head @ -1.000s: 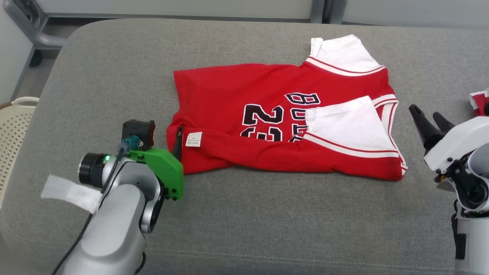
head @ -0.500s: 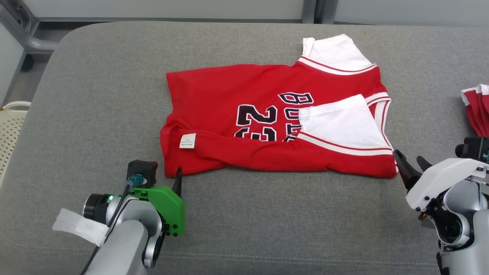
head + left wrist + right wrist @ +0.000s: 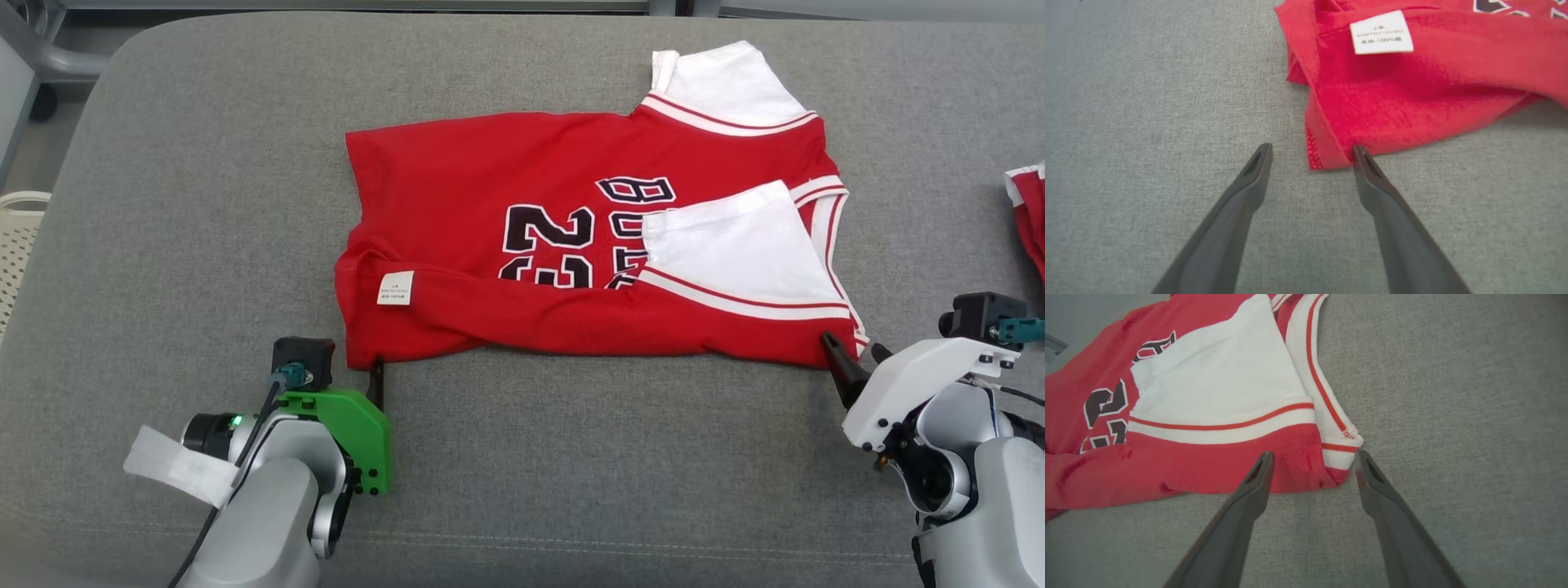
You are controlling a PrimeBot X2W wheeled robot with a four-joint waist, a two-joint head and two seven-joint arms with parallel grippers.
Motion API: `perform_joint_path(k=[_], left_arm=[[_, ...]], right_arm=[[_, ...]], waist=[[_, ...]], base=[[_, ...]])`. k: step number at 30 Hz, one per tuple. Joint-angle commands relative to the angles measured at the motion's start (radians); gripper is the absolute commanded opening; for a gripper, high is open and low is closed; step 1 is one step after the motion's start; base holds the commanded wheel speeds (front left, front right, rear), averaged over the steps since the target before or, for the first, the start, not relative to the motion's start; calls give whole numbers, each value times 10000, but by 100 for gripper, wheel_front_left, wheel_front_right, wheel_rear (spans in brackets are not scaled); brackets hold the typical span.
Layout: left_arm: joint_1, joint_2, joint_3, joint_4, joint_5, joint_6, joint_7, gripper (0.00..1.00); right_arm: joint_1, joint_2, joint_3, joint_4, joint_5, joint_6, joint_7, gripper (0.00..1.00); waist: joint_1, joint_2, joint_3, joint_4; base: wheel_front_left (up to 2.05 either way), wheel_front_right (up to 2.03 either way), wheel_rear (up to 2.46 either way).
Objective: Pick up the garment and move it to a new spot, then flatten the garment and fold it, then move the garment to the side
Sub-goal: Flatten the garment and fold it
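counted: one garment point(image 3: 490, 188), red with a black-and-white 23, spread across the middle of the grey bench point(image 3: 571, 465). two white sleeves on it: far sleeve point(image 3: 722, 77) sticking out at the far edge, near sleeve point(image 3: 727, 249) folded over the front. one white label point(image 3: 395, 288) near the left hem. one more red-and-white cloth point(image 3: 1030, 212) at the bench's right edge, well apart. one pale basket point(image 3: 16, 237) beyond the left end.

two sets of fingers. left fingers point(image 3: 1310, 150) spread wide, holding nothing, low at the garment's near left corner, with the hem corner between the two tips and one tip right at the cloth's edge. right fingers point(image 3: 1312, 456) likewise wide and empty at the near right corner, with the striped trim corner between the tips, one tip over red cloth, the other just beside the white trim.
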Motion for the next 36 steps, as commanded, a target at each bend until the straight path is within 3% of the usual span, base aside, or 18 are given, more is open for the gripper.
perform_joint_path(k=[1, 7, 10, 13, 14, 16, 17, 19, 20, 21, 23, 27, 28, 29, 31, 32, 33, 36], left_arm=[[-182, 7, 30, 134, -84, -16, -22, 100], [-467, -67, 8, 731, -134, -42, -95, 100], [-558, -127, -22, 945, -173, -86, -127, 100], [-631, -178, -40, 1168, -221, -150, -149, 100], [-626, -195, -44, 1237, -254, -171, -151, 100], [-618, -217, -53, 1383, -265, -216, -215, 100], [-615, -229, -49, 1462, -299, -233, -228, 100], [-646, -250, -61, 1563, -319, -232, -309, 100], [-665, -253, -63, 1608, -328, -237, -317, 94], [-676, -259, -71, 1654, -339, -246, -371, 85], [-683, -276, -95, 1725, -334, -245, -452, 76], [-660, -375, -144, 1771, -345, -223, -546, 74], [-659, -409, -165, 1773, -338, -210, -573, 65], [-658, -438, -177, 1780, -339, -193, -619, 47], [-652, -464, -183, 1799, -364, -141, -677, 32], [-648, -466, -177, 1812, -381, -141, -716, 11], [-641, -474, -171, 1815, -411, -147, -778, 0], [-633, -419, -178, 1840, -422, -199, -863, 0]], right_arm=[[-112, -29, 27, 75, -114, 3, 5, 100], [-258, -31, 80, 437, -184, 3, -191, 100], [-292, -30, 81, 547, -261, 3, -231, 86], [-338, -30, 113, 619, -313, 3, -218, 82], [-351, -30, 128, 642, -336, 3, -179, 68], [-367, -30, 126, 665, -359, 3, -145, 59], [-362, -30, 138, 675, -370, 3, -124, 40], [-349, -33, 119, 687, -370, 3, -104, 23], [-331, -33, 94, 690, -398, 3, -87, 9], [-305, -33, 73, 691, -421, 3, -71, 4], [-277, -33, 39, 683, -446, 1, -51, 3], [-252, -35, -32, 645, -470, 1, -54, 0], [-247, -33, -53, 641, -464, 1, -52, 0], [-245, -33, -70, 643, -459, 1, -49, 0], [-241, -34, -110, 668, -453, 1, -56, 0], [-242, -34, -123, 683, -456, 1, -61, 0], [-238, -34, -134, 690, -460, 1, -64, 0], [-243, -37, -216, 691, -499, 1, -84, 0]], waist=[[0, 0, 29, -5], [0, 0, 130, 0], [0, 0, 165, 25], [0, 0, 176, 47], [0, 0, 174, 56], [0, 0, 167, 74], [0, 0, 159, 81], [0, 0, 141, 92], [0, 0, 130, 97], [0, 0, 115, 102], [0, 0, 91, 106], [0, 0, 60, 123], [0, 0, 51, 129], [0, 0, 42, 134], [0, 0, 21, 138], [0, 0, 8, 138], [0, 0, -6, 138], [0, 0, -56, 130]], base=[[0, 0, 0], [0, 0, 0], [0, 0, 0], [0, 0, 0], [0, 0, 0], [0, 0, 0], [0, 0, 0], [0, 0, 0], [0, 0, 0], [0, 0, 0], [0, 0, 0], [0, 0, 0], [0, 0, 0], [0, 0, 0], [0, 0, 0], [0, 0, 0], [0, 0, 0], [0, 0, 0]])
